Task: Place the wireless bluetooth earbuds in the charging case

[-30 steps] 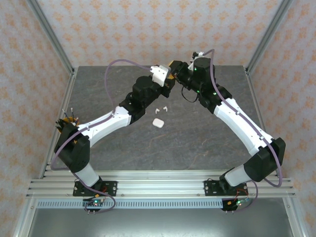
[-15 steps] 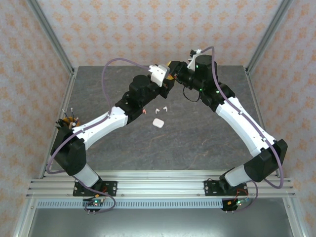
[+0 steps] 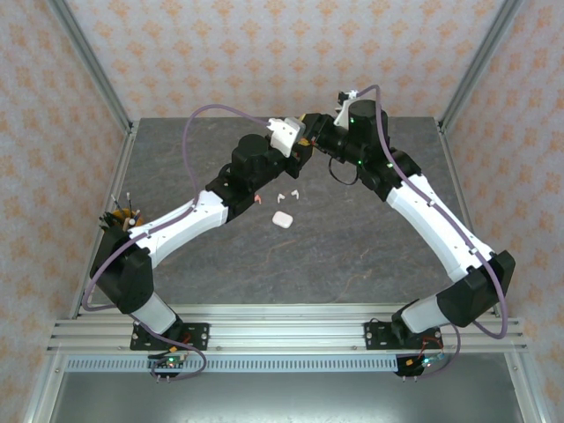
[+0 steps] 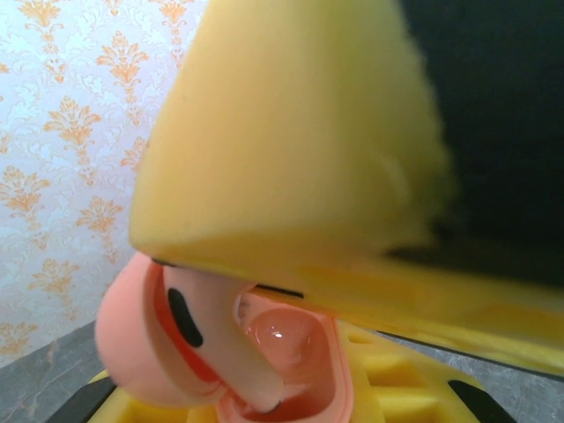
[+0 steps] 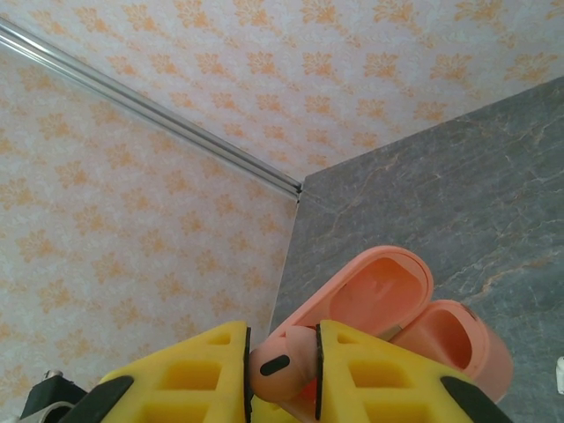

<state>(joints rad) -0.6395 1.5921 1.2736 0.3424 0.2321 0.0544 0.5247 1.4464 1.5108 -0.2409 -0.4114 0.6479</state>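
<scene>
A coral-red earbud (image 5: 284,364) is pinched between my right gripper's (image 5: 282,370) yellow fingers (image 5: 379,379). It hangs over the open coral charging case (image 5: 401,304), whose lid stands up. In the left wrist view the earbud (image 4: 181,330) dips its stem into the case's hollow (image 4: 295,348). My left gripper (image 4: 264,405) is shut on that case from below. Both grippers meet above the table's far middle, left (image 3: 298,146) and right (image 3: 310,144). Two white earbuds (image 3: 288,194), another coral earbud (image 3: 257,198) and a white case (image 3: 282,219) lie on the table.
The grey stone-look table (image 3: 352,247) is walled by patterned panels and aluminium posts (image 3: 88,62). A rail (image 3: 282,330) runs along the near edge. In the left wrist view the right gripper's blurred yellow finger (image 4: 291,132) looms close above the case.
Both wrists have edged slightly left and the left arm's elbow has shifted. The grips on case and earbud are unchanged, and the loose items on the table have not moved.
</scene>
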